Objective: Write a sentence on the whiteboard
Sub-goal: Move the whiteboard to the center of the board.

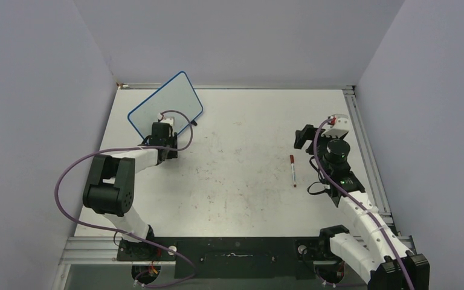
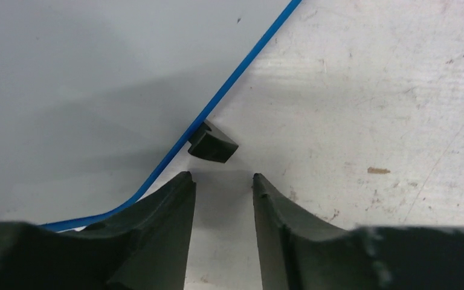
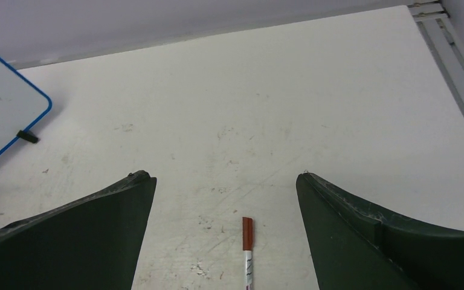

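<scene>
Blue-framed whiteboard point(image 1: 166, 103) sits at eleven o'clock on the counter point(image 1: 248, 121), its face blank as far as I can see. Left tool point(image 2: 223, 178) is right at its edge, jaws a little apart with nothing between them, black foot point(image 2: 212, 142) at twelve o'clock off the tips. Push there and the board may skid or swing round. Right tool point(image 3: 225, 176) gapes wide over the red-capped marker point(image 3: 248, 232) at three o'clock. That round barrel could roll away from a sloppy pinch.
</scene>
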You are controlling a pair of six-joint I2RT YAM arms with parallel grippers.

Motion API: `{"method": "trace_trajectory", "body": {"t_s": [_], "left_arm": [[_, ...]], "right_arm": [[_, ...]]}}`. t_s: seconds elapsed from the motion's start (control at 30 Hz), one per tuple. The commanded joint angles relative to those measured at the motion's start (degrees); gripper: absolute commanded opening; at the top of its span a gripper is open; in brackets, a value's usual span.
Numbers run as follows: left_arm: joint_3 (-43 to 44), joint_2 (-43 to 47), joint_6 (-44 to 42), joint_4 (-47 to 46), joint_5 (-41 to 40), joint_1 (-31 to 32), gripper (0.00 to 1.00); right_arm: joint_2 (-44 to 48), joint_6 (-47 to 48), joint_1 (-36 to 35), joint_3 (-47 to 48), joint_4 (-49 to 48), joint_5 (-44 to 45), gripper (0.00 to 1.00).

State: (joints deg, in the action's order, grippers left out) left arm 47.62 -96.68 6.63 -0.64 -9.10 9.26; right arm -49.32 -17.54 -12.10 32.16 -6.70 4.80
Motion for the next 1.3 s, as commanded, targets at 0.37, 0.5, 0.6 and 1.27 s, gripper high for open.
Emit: {"method": "trace_trajectory", "body": {"t_s": [0.37,0.5,0.6,1.27], "left_arm": [[0.02,17.25,10.06,13.47,-1.00,0.10,0.67],[0.99,22.57,14.38,18.88,1.90,-2.31,0.70],[1.12,26.71,17.50,20.71,5.62,-7.07,0.71],[3.01,35.80,16.94,21.21,6.72,-17.86,0.83]], "right_arm": [[-23.95,7.12,-13.65,12.08,-13.76,-21.40,0.94],[-36.35,7.93,-17.85,20.34,-16.26,-24.09,0.87],[-47.77,8.88,-19.82,28.21,-16.56,-25.55,0.83],[-90.91,16.00,-26.41,74.79,-4.26,-22.75,0.57]]}}
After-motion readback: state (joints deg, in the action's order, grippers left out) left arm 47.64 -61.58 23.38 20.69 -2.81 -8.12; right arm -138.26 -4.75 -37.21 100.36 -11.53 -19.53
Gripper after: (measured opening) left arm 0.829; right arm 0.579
